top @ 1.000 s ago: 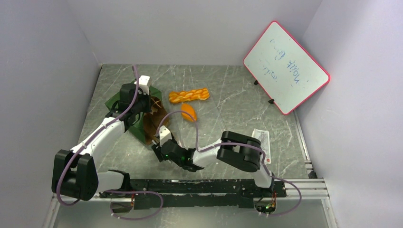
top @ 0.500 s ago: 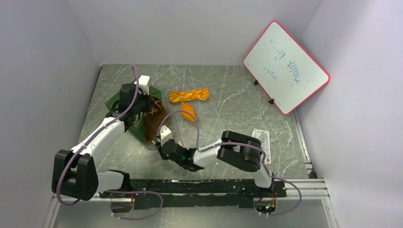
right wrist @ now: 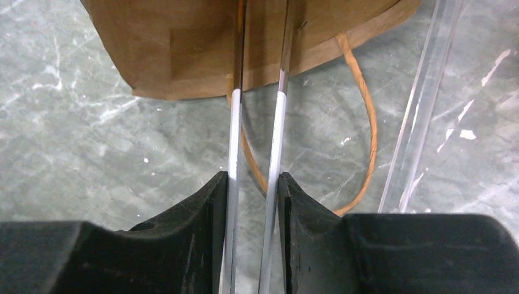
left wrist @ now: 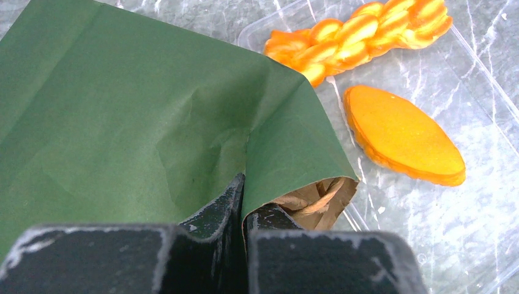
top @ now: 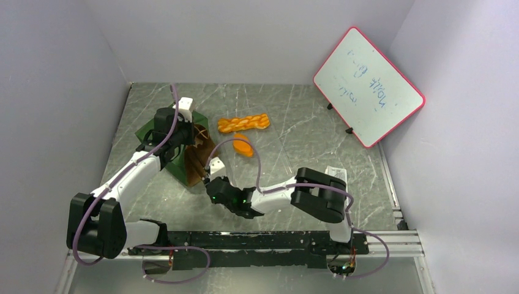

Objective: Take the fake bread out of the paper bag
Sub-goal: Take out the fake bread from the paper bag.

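The paper bag (top: 178, 165) lies on its side at the left, dark green outside (left wrist: 122, 110), brown inside (right wrist: 183, 43). My left gripper (left wrist: 245, 195) is shut on the bag's upper edge at the mouth. My right gripper (right wrist: 254, 184) is shut on metal tongs (right wrist: 278, 122), whose two arms are squeezed close and reach into the bag's mouth. What the tongs' tips touch inside is hidden. Two pieces of fake bread lie outside the bag: a braided loaf (top: 243, 123) (left wrist: 355, 37) and an oval roll (top: 243, 146) (left wrist: 404, 135).
The loaf and roll rest on a clear plastic tray (left wrist: 483, 79), its edge (right wrist: 422, 104) just right of the tongs. A tan loop handle (right wrist: 367, 122) lies on the table under the tongs. A red-framed whiteboard (top: 367, 86) leans at the back right. A white packet (top: 338, 180) lies right.
My right gripper has closed on the tongs and squeezed their arms together, and has moved a little up and to the right. The left gripper still holds the bag's edge.
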